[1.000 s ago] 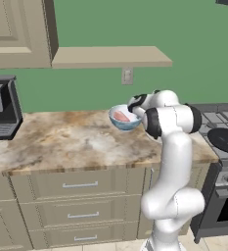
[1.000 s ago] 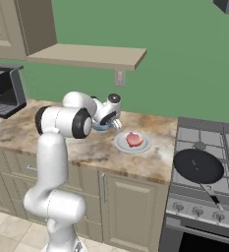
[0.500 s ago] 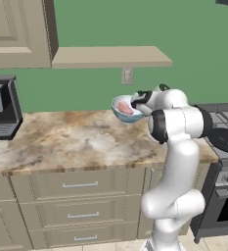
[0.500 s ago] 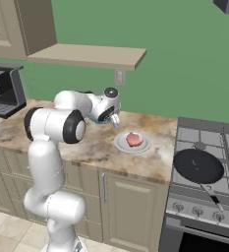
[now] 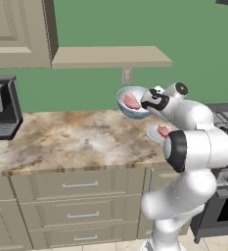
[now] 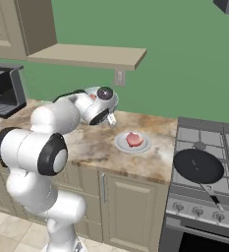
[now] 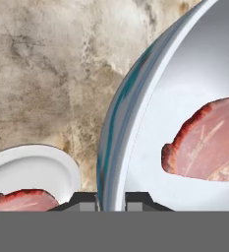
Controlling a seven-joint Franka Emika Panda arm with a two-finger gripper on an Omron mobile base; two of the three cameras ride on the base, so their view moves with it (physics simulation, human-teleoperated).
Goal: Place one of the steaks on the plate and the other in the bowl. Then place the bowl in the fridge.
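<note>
My gripper [image 5: 148,102] is shut on the rim of the blue-patterned bowl [image 5: 130,109] and holds it in the air above the counter, tilted only slightly. One pink steak [image 5: 131,101] lies inside it. In the hand view the bowl's rim [image 7: 110,142] runs between my fingertips [image 7: 87,201] and the steak [image 7: 209,145] rests on the white inside. The second steak [image 6: 134,139] lies on the white plate [image 6: 121,144], which sits on the counter just below and right of the bowl. The plate [image 7: 37,165] with its steak [image 7: 22,201] also appears low in the hand view. The fridge is out of view.
A coffee machine [image 5: 0,110] stands at the counter's left end, with open marble counter [image 5: 76,139] between it and the plate. A wall shelf [image 5: 110,56] hangs above the bowl. A black frying pan [image 6: 197,165] sits on the stove to the right.
The jaws closed on the bowl's rim. The bowl then rose from the counter and tipped only slightly, while the arm turned with it.
</note>
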